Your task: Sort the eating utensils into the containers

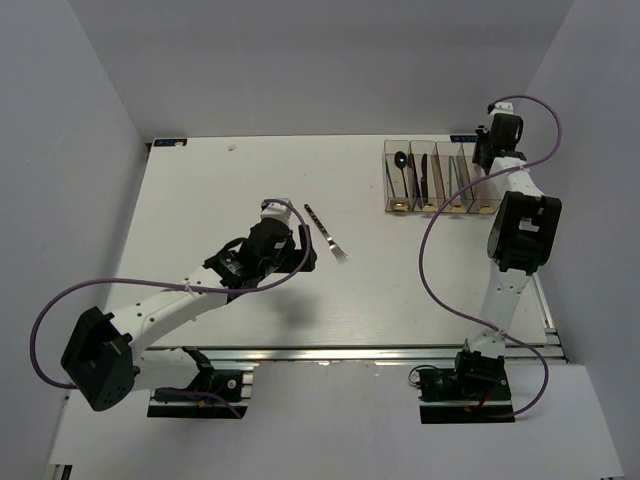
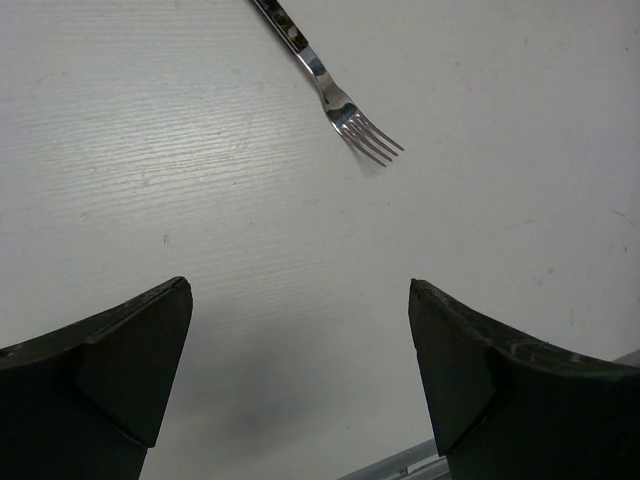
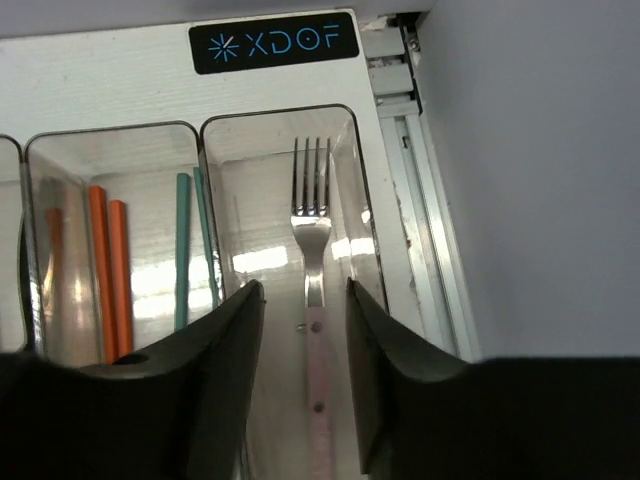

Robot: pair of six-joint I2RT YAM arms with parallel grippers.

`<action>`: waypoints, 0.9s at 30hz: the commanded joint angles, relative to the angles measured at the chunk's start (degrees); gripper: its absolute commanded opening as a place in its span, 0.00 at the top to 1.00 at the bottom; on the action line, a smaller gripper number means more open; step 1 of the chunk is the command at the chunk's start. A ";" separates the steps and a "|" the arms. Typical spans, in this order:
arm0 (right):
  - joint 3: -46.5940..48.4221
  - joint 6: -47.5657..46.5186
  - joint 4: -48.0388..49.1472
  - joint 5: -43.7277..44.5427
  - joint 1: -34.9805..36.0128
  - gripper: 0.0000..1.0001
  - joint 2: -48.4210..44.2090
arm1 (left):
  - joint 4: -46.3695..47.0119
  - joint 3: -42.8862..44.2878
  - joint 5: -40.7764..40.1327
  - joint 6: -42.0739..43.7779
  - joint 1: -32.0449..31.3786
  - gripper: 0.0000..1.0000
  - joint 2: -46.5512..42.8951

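The pink-handled fork (image 3: 310, 235) is laid lengthwise in the end compartment of the containers (image 3: 280, 108), kept apart from the chopsticks (image 3: 98, 270) next door. The right hand (image 3: 303, 300) is held narrowly parted over its handle, gripping nothing. The left hand (image 2: 300, 300) is spread wide near the silver fork (image 2: 345, 112) on the counter (image 2: 150, 150), seemingly lined up for the next pick.

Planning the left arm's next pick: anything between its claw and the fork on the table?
Nothing visible. The left claw is open, and only bare table lies between it and the fork, which lies alone ahead of it.
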 commanded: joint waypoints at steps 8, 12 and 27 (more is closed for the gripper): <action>1.23 8.76 -2.10 -3.70 -0.06 0.11 -11.07 | -3.44 5.07 -14.44 -8.10 -0.13 0.02 3.84; 0.18 15.96 -5.25 -3.71 0.99 0.11 -19.42 | -5.55 11.12 -21.12 -13.73 -0.04 0.02 10.52; -50.36 29.59 -4.72 5.60 16.99 0.11 -64.08 | -37.00 62.46 -20.78 -31.91 2.33 0.18 55.79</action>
